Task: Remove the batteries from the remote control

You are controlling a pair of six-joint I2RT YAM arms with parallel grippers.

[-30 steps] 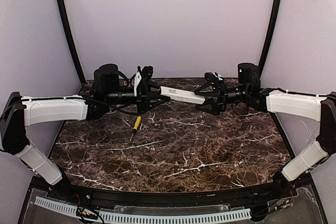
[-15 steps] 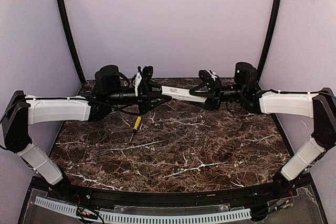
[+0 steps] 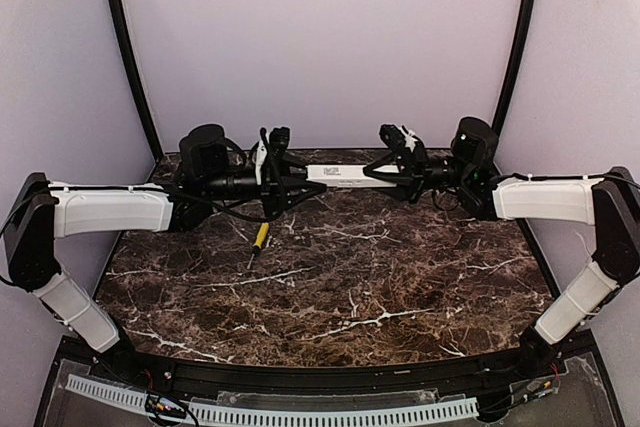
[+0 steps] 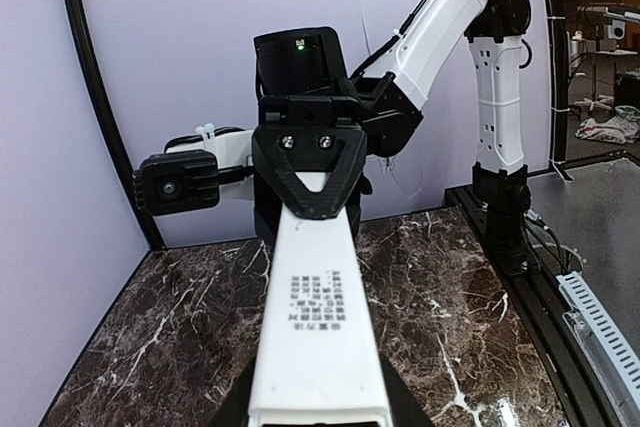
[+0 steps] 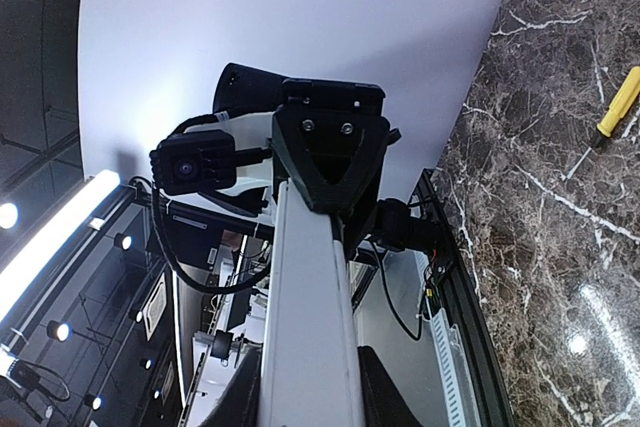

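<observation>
The white remote control [image 3: 340, 175] hangs level in the air over the back of the table, held at both ends. My left gripper [image 3: 292, 180] is shut on its left end; in the left wrist view the printed face of the remote control [image 4: 315, 317] runs away from the left gripper [image 4: 318, 409]. My right gripper [image 3: 388, 173] is shut on the right end, and its dark fingers [image 5: 385, 387] press the sides of the remote control [image 5: 310, 327]. No batteries show, and the bay is hidden.
A yellow-handled screwdriver [image 3: 260, 237] lies on the dark marble table [image 3: 350, 287] below the left gripper, also in the right wrist view as the screwdriver [image 5: 618, 105]. Lavender walls close the back and sides.
My right gripper has moved in to the left and shut on the remote's right end. The remote has levelled out and the left arm has held still.
</observation>
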